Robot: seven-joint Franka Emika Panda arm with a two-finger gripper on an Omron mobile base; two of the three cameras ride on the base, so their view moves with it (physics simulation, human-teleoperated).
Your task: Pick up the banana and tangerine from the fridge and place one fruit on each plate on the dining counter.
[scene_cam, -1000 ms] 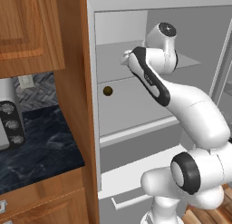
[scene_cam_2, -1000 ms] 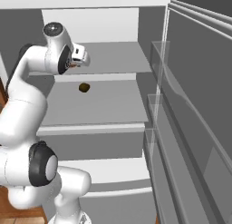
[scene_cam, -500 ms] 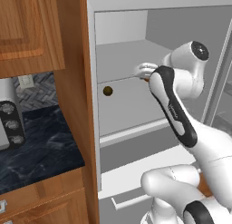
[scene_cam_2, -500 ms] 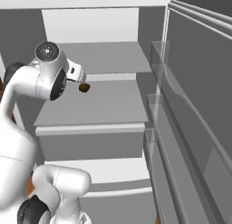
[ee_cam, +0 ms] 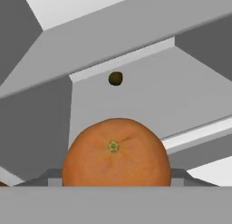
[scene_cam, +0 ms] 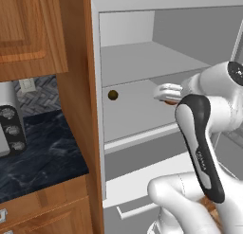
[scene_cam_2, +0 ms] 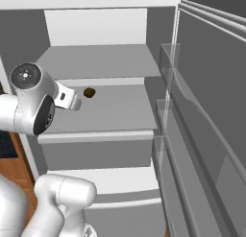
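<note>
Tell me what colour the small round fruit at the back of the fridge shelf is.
Dark olive-brown, clearest in the hand view, behind the bright orange tangerine.

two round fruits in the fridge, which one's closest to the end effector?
The tangerine: bright orange and right at the end effector, large at the bottom of the hand view. The dark olive-brown fruit sits farther back on the fridge shelf.
</note>
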